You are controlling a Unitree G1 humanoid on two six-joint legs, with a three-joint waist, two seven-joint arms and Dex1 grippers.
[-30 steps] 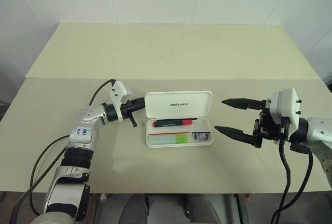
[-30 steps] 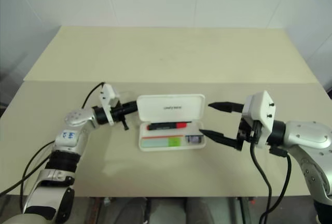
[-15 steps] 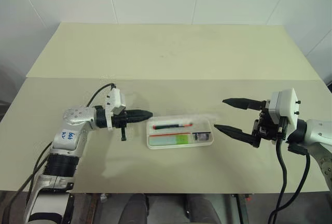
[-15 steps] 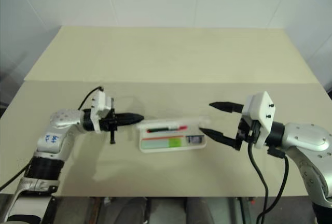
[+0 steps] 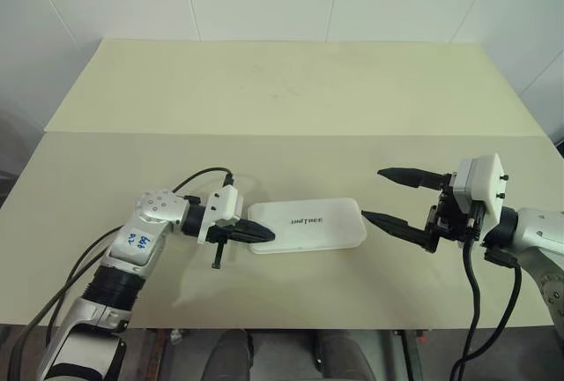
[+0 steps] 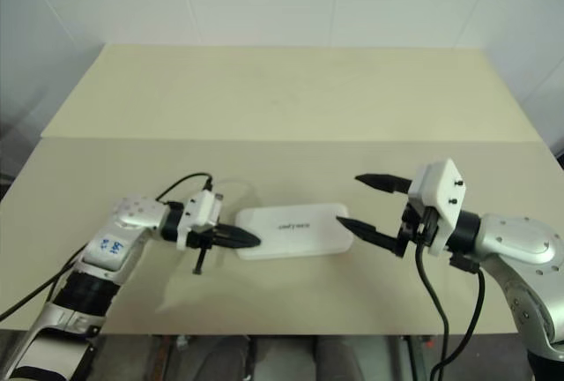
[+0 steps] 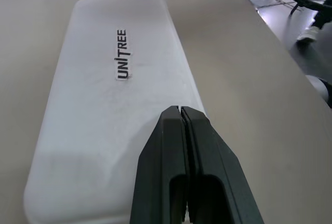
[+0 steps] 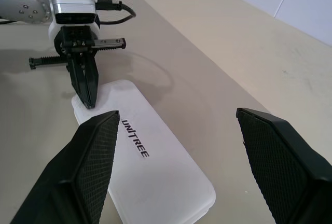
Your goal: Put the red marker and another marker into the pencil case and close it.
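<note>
The white pencil case [image 5: 308, 222] lies shut and flat on the table, its dark lettering facing up. The red marker and the other marker are hidden inside it. My left gripper [image 5: 264, 236] is shut, empty, and points right; its tip lies over the left end of the lid [image 7: 114, 94], seemingly resting on it. My right gripper [image 5: 371, 194] stands open and empty just right of the case, one fingertip close to the case's right end. The right wrist view looks over the case [image 8: 155, 162] toward the left gripper [image 8: 88, 99].
The beige table [image 5: 291, 99] stretches far behind the case, with a seam [image 5: 106, 133] across its middle. A black cable [image 5: 198, 175] loops off my left wrist above the tabletop. White walls stand beyond the far edge.
The upright lid has swung down and the case is now shut. My left gripper swung down and back toward me, ending over the lid's left end. The right arm kept still.
</note>
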